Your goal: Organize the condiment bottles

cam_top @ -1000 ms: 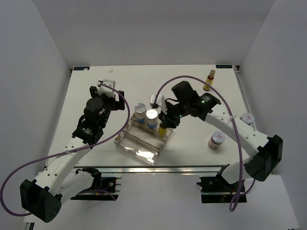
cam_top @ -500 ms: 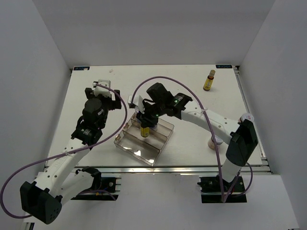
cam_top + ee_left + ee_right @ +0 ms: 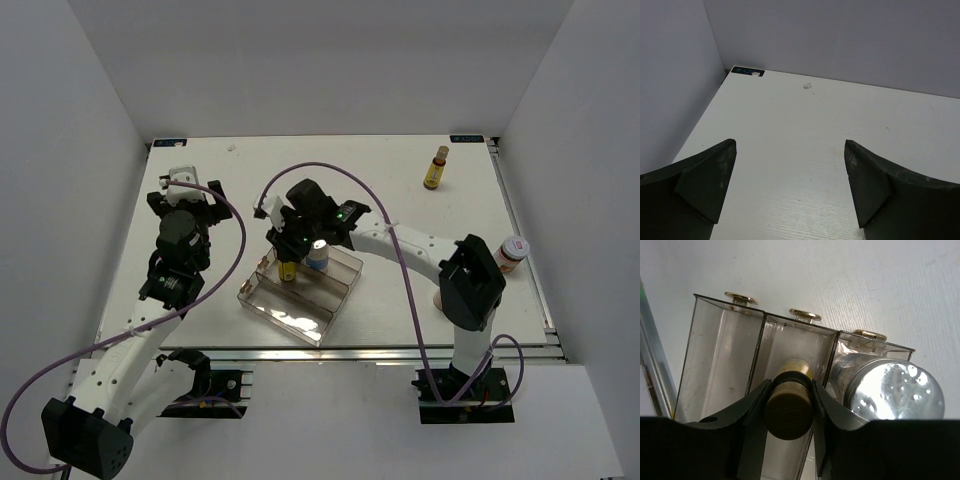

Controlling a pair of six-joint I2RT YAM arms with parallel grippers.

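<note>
White table [image 3: 214, 173] boxed in by pale grey walls [image 3: 100, 80]; a clear tray [image 3: 300, 308] sits near its middle; my right gripper [image 3: 788, 389] clamps the dark cap of a yellow bottle [image 3: 796, 369] in the tray's middle compartment, beside a silver-capped bottle [image 3: 897, 390]; my left gripper [image 3: 789, 165] hangs spread over bare table; a second yellow bottle [image 3: 436, 168] and a pinkish jar [image 3: 511, 250] stand far right; my right arm hides whatever lies beneath it.

You have a clear plastic tray [image 3: 292, 310] with three long compartments, set at a slant on a white table [image 3: 400, 190]. Three brass-coloured studs [image 3: 805, 315] line one end wall of the tray. Well beyond the tray, far left, a small white scrap [image 3: 232, 148] lies near a blue corner label [image 3: 165, 143].
</note>
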